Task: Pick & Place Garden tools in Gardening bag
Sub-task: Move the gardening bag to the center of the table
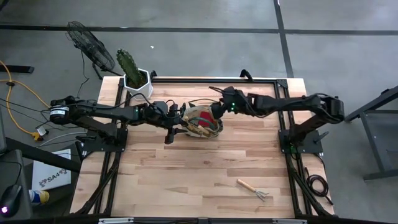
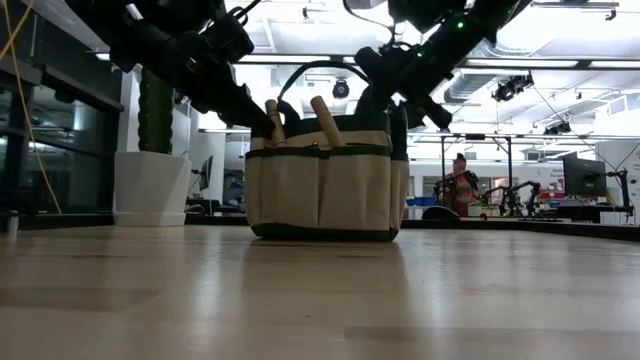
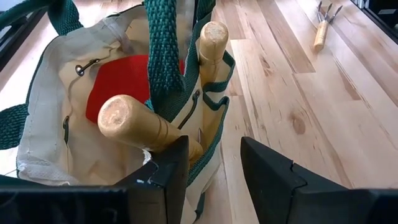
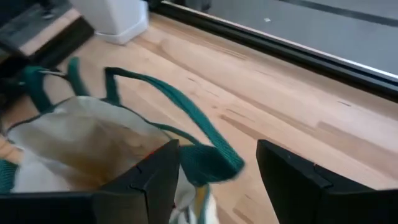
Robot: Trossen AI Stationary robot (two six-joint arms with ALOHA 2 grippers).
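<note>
Both grippers are flanking the gardening bag (image 1: pixel 202 123): left gripper (image 3: pixel 214 165) spread empty, right gripper (image 4: pixel 214 165) seemingly steadying a green loop handle (image 4: pixel 186 134), jaws spread.

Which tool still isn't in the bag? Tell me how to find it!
Start at the wooden table and find the tan gardening bag with green trim near its middle, between the two arms. From there go to the table's front right area, where the rake lies alone on bare wood. It is the only garden tool outside the bag, with a pale wooden handle and metal prongs.
</note>
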